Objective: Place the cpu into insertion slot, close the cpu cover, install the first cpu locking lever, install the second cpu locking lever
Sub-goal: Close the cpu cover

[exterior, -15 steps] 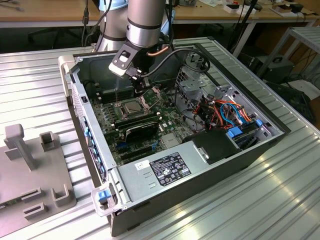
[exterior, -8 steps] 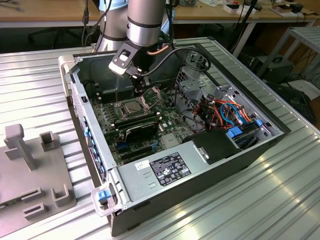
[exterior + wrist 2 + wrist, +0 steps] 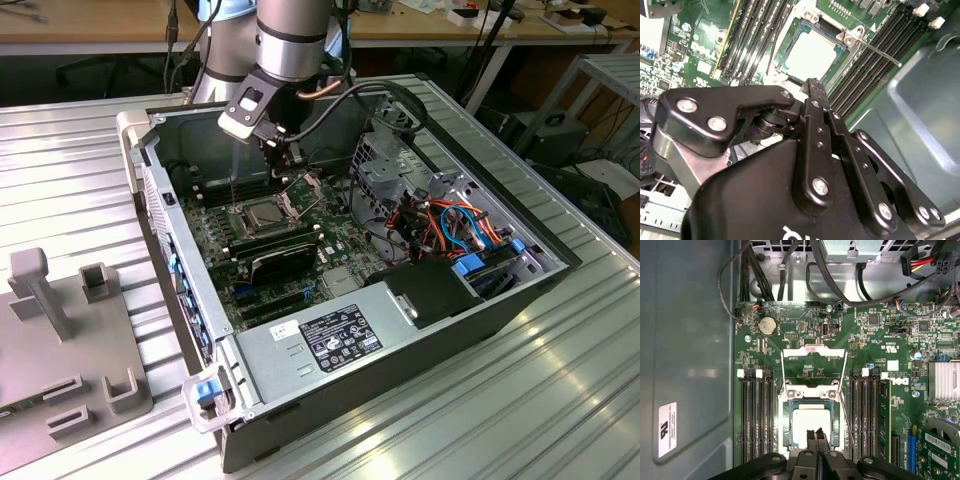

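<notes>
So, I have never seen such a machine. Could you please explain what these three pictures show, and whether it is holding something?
This is a robot arm working inside an open computer case on a ribbed metal table. The exterior view is taken from off the arm; both wrist views come from cameras riding on the arm, looking past its black pincer. Beyond the pincer lies the green board, where the cpu, a silvery square, sits in its slot. The cover appears to stand open. The pincer's fingers are together, with nothing seen between them.
</notes>
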`<state>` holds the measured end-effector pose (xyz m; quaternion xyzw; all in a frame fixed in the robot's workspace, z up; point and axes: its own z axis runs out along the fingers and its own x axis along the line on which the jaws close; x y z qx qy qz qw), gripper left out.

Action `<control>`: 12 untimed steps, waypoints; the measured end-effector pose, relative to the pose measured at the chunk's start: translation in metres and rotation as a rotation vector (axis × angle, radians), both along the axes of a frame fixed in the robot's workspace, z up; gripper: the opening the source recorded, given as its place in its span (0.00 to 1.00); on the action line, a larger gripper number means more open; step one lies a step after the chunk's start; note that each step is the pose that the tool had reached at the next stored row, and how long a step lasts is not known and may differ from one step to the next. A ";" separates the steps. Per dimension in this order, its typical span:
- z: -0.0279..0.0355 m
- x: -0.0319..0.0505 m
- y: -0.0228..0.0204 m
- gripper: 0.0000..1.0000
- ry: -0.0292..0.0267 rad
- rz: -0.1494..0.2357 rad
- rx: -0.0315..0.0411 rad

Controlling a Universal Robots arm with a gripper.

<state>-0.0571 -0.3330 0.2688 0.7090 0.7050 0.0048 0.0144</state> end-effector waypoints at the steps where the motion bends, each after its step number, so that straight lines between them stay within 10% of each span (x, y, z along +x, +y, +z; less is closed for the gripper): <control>1: 0.0000 0.0027 0.0000 0.11 0.0000 0.000 0.0000; 7: 0.0000 0.0396 0.0000 0.11 0.0001 0.000 -0.0001; 12: 0.0000 0.0545 0.0000 0.11 0.0000 0.000 -0.0001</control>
